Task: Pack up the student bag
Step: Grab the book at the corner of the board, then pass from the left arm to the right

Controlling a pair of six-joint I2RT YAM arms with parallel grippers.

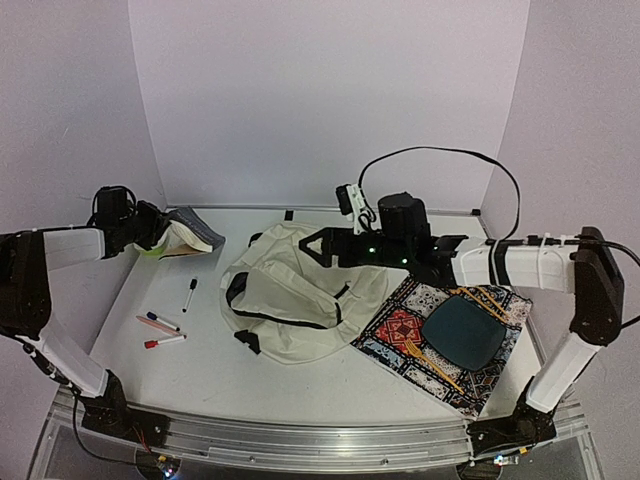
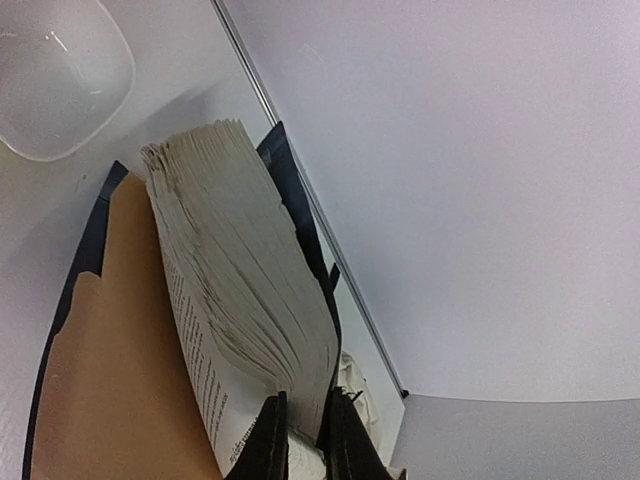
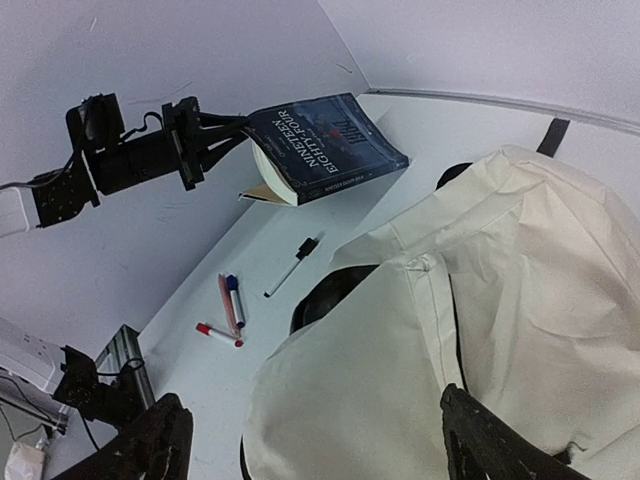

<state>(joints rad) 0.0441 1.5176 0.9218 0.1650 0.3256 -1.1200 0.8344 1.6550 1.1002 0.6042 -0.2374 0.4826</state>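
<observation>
The bag (image 1: 290, 300) lies slumped on its side in the middle of the table (image 1: 200, 370), a soft cream heap with black straps and zip lines, its right edge lapping onto a patterned placemat (image 1: 400, 325).

The right gripper (image 3: 320, 440) hangs over the bag's upper part with its jaws spread wide. From its wrist camera one dark finger shows at each bottom corner with cream cloth bulging between them. It has hold of nothing, and whether the fingertips touch the fabric cannot be told.

The left gripper (image 1: 160, 228) is at the far left rear corner, well apart from the bag, clamped almost fully closed on a paperback book (image 3: 325, 140). It grips one end of the book, which is lifted clear of the table and tilted, the dark blue cover facing up and the free end drooping toward the bag. The left wrist view shows the pages fanned out above the two fingers, which pinch a thin layer at the book's edge.

On the table left of the bag lie a black marker (image 1: 189, 294), a blue-capped pen (image 1: 162, 321) and a red-capped pen (image 1: 163, 342) — loose, near one another, none touching the bag.

On the placemat sit a dark plate (image 1: 463, 333) and a wooden fork (image 1: 430, 362) just beside it.
</observation>
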